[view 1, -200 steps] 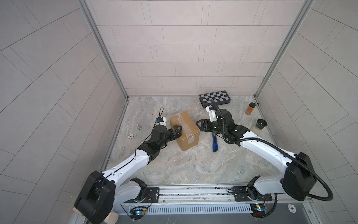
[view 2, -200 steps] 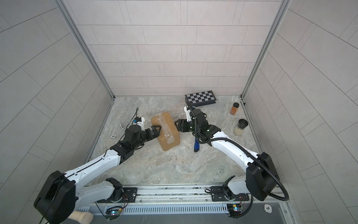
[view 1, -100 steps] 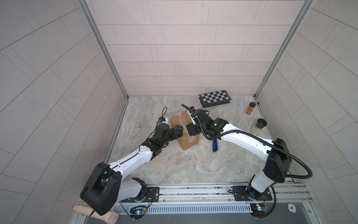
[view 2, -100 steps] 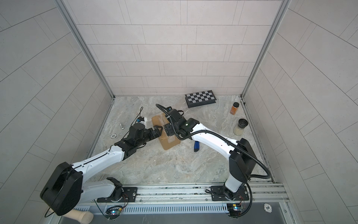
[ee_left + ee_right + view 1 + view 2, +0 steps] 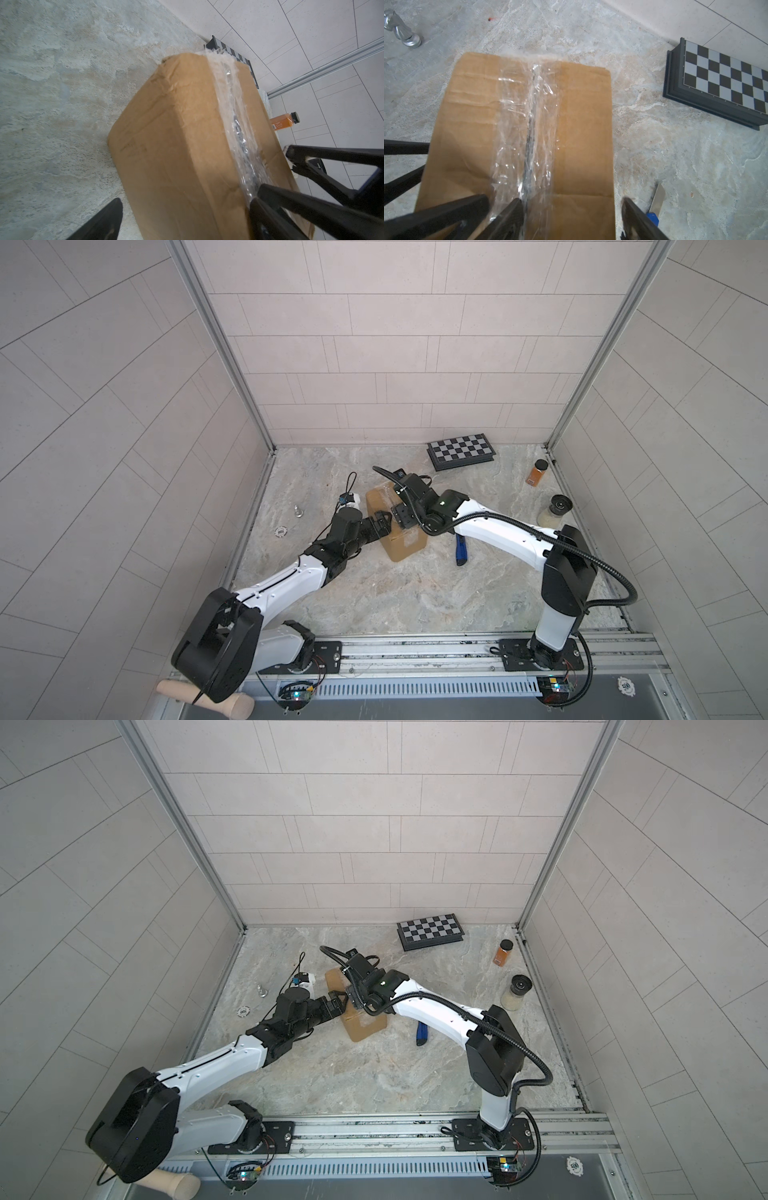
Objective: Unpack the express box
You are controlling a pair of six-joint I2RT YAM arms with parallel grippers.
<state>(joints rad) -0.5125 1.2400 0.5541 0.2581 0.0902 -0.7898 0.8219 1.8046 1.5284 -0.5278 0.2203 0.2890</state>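
Express box, small brown cardboard carton with crinkled clear tape on its seam, centred on the marbled worktop, likely light, stiff, slick on the tape: best gripped at bare flap edges, left pincer wide astride a top edge, right pincer wide over one flap.

A round white chip lies on the dark ledge at the near right and seems to bear "500". A second chip, at the left of the bench, has markings too small to read. The orange bottle carries a label with pale print that cannot be made out. Faint dark marks on a side of the express box are illegible.
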